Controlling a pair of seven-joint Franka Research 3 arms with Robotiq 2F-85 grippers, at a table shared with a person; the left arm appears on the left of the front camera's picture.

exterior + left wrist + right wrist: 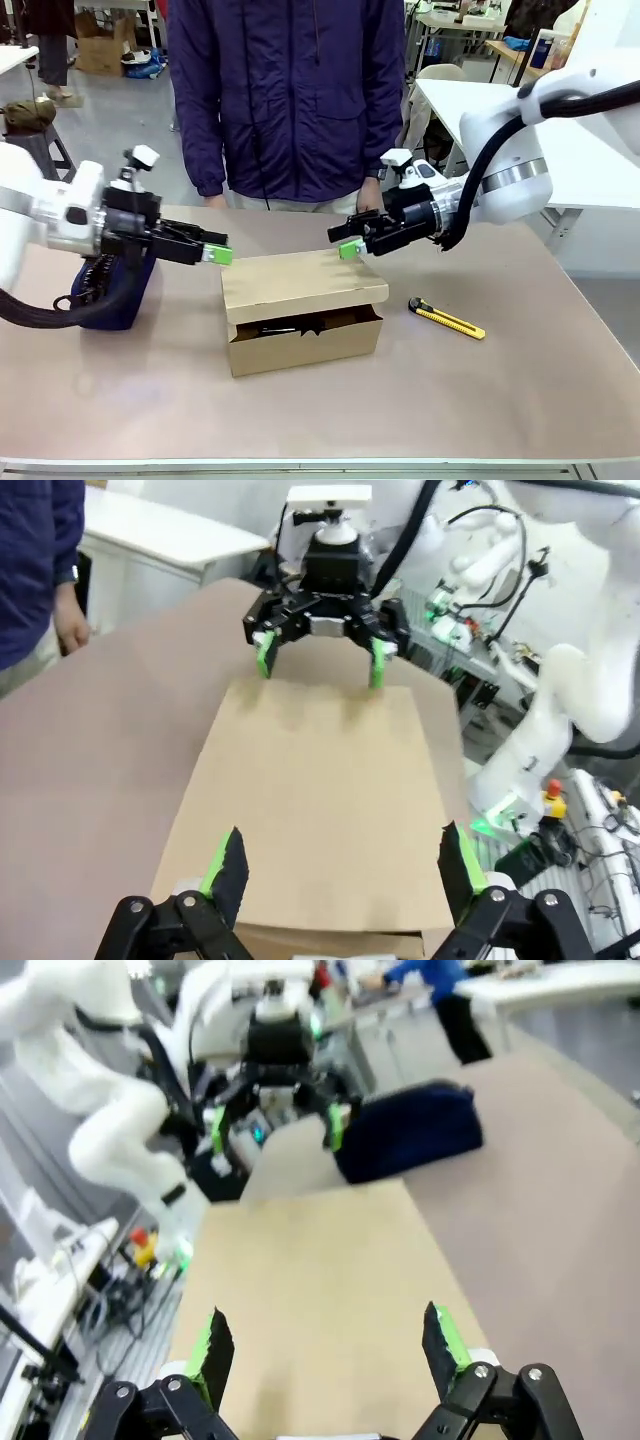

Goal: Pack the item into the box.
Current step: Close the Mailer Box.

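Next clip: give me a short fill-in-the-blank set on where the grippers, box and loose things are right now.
Both the left gripper and the right gripper are ____. The utility knife lies on the table on the robot's ____ of the box. The navy pouch sits on the robot's ____ of the box. Missing words: open; right; left.

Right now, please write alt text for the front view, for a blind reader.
A cardboard box sits mid-table, lid nearly shut over a black item, with the open left gripper and open right gripper near its ends. A person stands behind.
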